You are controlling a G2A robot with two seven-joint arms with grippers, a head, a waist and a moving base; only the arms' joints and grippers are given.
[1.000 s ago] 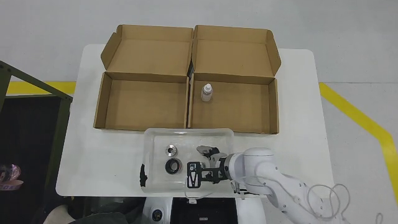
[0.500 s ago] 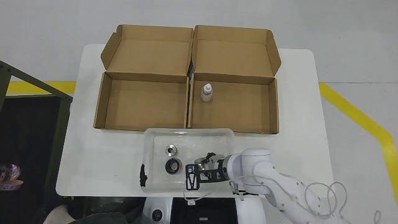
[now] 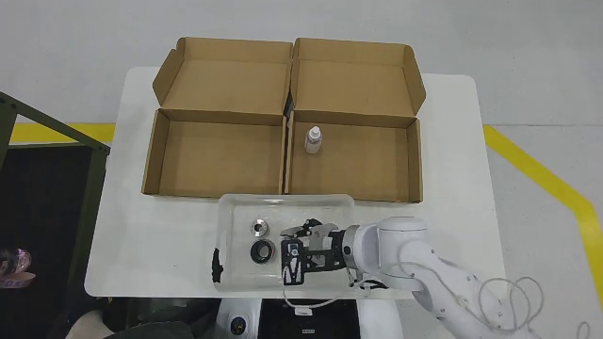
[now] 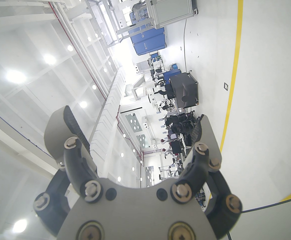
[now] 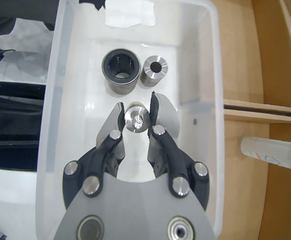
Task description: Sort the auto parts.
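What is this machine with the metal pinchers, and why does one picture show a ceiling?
It is a robot with two arms, each ending in a pincher called a gripper. One picture looks down from above at a white table. The other two come from cameras on the wrists. On the table stand two open cardboard boxes, one holding a small bottle, and a clear bin. In the bin the right gripper is shut on a small silver part, beside a dark ring and a silver sleeve. The left gripper is open and empty and points out across the room, so its camera sees ceiling lights.
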